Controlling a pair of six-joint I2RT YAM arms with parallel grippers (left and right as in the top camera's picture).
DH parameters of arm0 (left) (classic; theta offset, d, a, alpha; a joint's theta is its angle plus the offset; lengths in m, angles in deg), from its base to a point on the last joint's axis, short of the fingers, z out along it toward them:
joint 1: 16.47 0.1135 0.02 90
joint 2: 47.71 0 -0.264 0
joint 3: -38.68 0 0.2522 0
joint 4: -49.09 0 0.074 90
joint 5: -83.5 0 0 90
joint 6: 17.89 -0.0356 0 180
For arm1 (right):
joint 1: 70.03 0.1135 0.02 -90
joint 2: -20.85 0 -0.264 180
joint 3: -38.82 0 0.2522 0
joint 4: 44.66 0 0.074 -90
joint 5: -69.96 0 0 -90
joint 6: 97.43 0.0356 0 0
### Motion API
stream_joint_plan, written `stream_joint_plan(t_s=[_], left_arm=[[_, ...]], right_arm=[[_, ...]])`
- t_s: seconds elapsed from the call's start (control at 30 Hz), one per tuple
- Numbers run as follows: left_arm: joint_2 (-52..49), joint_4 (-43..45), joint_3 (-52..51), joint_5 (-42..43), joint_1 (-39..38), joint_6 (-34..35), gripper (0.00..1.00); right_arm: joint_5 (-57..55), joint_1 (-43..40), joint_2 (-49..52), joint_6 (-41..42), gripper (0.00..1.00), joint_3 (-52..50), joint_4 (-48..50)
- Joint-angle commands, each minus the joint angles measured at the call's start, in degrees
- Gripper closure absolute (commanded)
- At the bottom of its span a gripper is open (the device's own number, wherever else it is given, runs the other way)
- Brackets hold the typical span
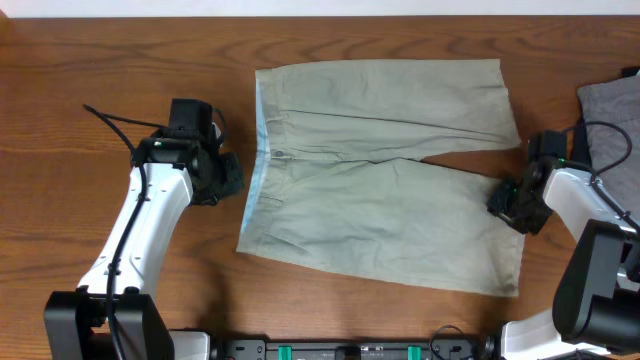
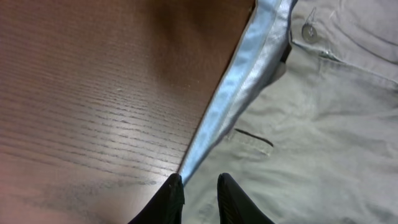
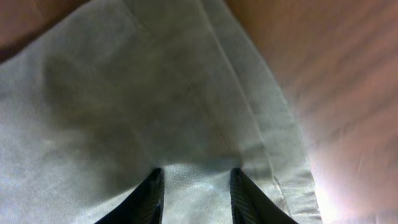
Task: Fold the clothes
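The shorts (image 1: 380,180) lie spread flat across the middle of the desk (image 1: 100,60), with the waistband toward the left of the overhead frame and both legs reaching right. The left hand (image 1: 232,178) hovers just left of the waistband, roughly halfway down it. In its wrist view the pale lining strip (image 2: 242,81) runs diagonally down to the tip of its left finger, and the button (image 2: 310,31) shows at upper right. The edge is not pinched. The right hand (image 1: 505,200) is at the right of the frame, on the hem of the lower leg. Its fingers (image 3: 152,193) stand moderately apart with khaki cloth filling the space between them, but a firm grip cannot be told. A grey garment (image 1: 612,110) lies at the far right edge, apart from the shorts.
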Motion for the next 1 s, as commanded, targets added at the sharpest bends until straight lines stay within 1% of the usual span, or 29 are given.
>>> stream_joint_plan(t_s=[0.0, 0.13, 0.2, 0.3, 0.4, 0.5, 0.57, 0.6, 0.63, 0.67, 0.8, 0.9, 0.97], left_arm=[[-0.3, 0.5, -0.1, -1.4, 0.0, 0.9, 0.78], [-0.3, 1.1, -0.1, -4.9, 0.0, 0.9, 0.78], [-0.3, 1.4, -0.1, -5.2, 0.0, 0.9, 0.78], [-0.2, 1.4, -0.1, -5.2, 0.0, 0.9, 0.78], [0.4, 0.5, -0.1, -5.0, 0.0, 0.9, 0.79], [2.6, 0.1, -0.1, -4.5, 0.0, 1.2, 0.79], [4.8, 0.1, -0.1, -4.5, 0.0, 2.3, 0.77], [5.7, 0.0, -0.1, -4.5, 0.0, 3.0, 0.74], [6.4, -0.1, -0.1, -4.5, 0.0, 3.7, 0.72], [7.2, -0.3, -0.1, -3.8, 0.0, 3.9, 0.71], [7.8, -0.8, -0.1, -3.2, 0.0, 3.9, 0.71], [7.2, -0.3, -0.1, -3.2, 0.0, 3.9, 0.71], [7.0, 0.1, -0.1, -3.2, 0.0, 3.9, 0.70]], right_arm=[[-0.4, 0.4, 7.7, 0.3, 0.66, -1.3, 5.6], [-0.3, 0.4, 10.3, 0.2, 0.64, -0.6, 10.2], [0.5, 0.5, 10.5, -2.1, 0.62, -0.6, 12.7], [2.6, 0.5, 10.4, -4.9, 0.56, 0.8, 13.3], [3.5, 0.5, 9.6, -4.9, 0.47, 5.2, 7.6], [3.5, 0.5, 6.9, -4.9, 0.43, 10.2, 0.8], [3.4, 0.5, 4.4, -4.9, 0.39, 13.4, -4.2], [3.0, 0.5, 3.1, -4.9, 0.37, 14.6, -6.7], [2.4, 0.5, 1.5, -4.3, 0.30, 15.7, -9.9], [1.9, 0.4, -0.3, -3.1, 0.28, 16.4, -13.5], [1.6, 0.3, -5.9, -0.5, 0.29, 16.3, -23.0], [1.1, 0.2, -8.5, 2.2, 0.41, 15.0, -27.8], [-0.7, -0.3, -10.0, 5.0, 0.43, 12.9, -28.3]])
